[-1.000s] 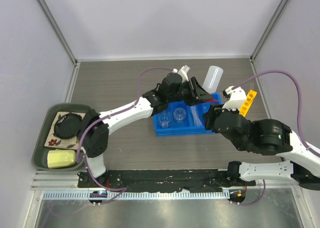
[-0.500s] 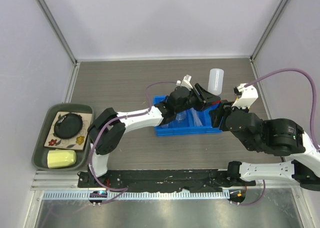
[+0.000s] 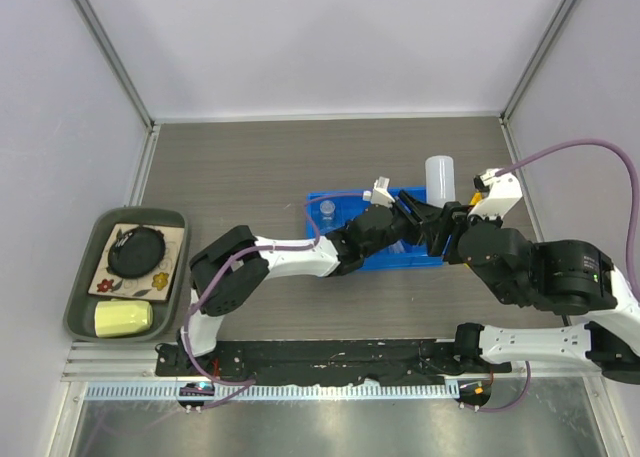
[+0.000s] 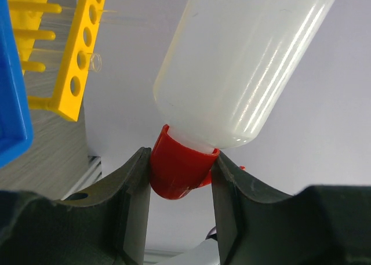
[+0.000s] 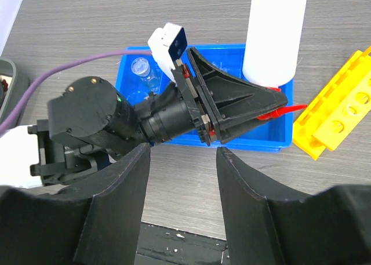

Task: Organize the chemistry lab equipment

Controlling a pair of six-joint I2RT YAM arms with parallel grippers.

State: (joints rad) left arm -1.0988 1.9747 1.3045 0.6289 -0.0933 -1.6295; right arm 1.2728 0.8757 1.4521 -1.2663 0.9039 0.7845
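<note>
Shows the left end effector (image 4: 179,175) clenched on the red cap (image 4: 182,160) of the squeeze bottle (image 4: 249,62), one dark finger (image 4: 130,189) pressed to each side of the cap. Places the bottle at centre right of the overhead view, at the right end of the blue bin (image 3: 410,262) on the table (image 3: 230,167). Leaves unclear whether the bottle rests in the bin or hangs above it. Shows the right end effector (image 5: 182,155) released, fingers (image 5: 116,207) apart at the bottom of its own view, nothing gripped between them. Hides most of the bin's compartments under the left arm (image 3: 290,257) overhead; reveals one small glass beaker (image 3: 328,215) near the bin's left end. Cuts off the yellow rack (image 5: 336,117) at the right edge of the right wrist view, just beside the bin; conceals it behind the right arm (image 3: 540,272) overhead. Renders a clear tube (image 4: 95,61) at one rack hole faint and hard to make out.
</note>
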